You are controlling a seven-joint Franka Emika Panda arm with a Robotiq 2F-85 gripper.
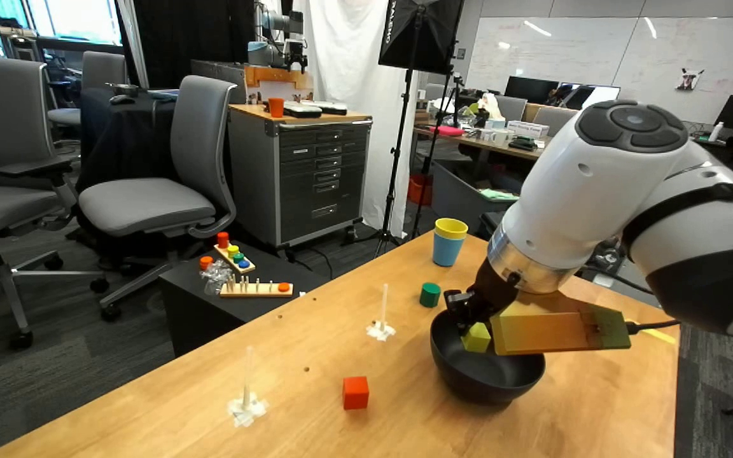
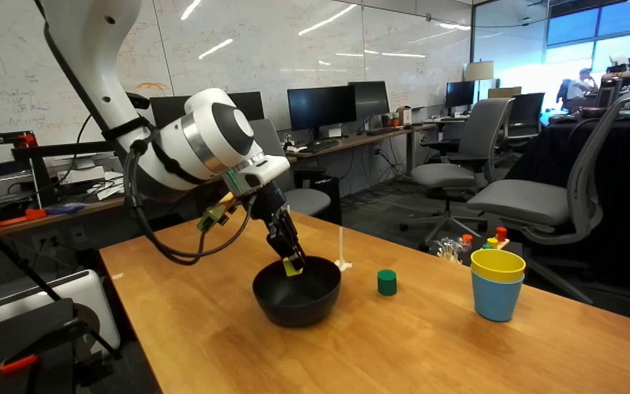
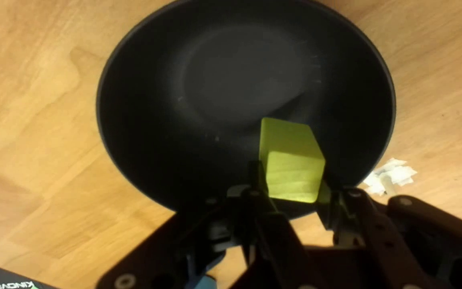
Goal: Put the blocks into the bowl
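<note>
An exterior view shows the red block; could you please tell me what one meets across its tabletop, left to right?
The nearer pale stick, the red block, the farther pale stick, the green block, the black bowl.

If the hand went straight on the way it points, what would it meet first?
Most likely the inside of the black bowl, the yellow block gripped in the hand touching first. Wall or floor: depth unclear.
</note>
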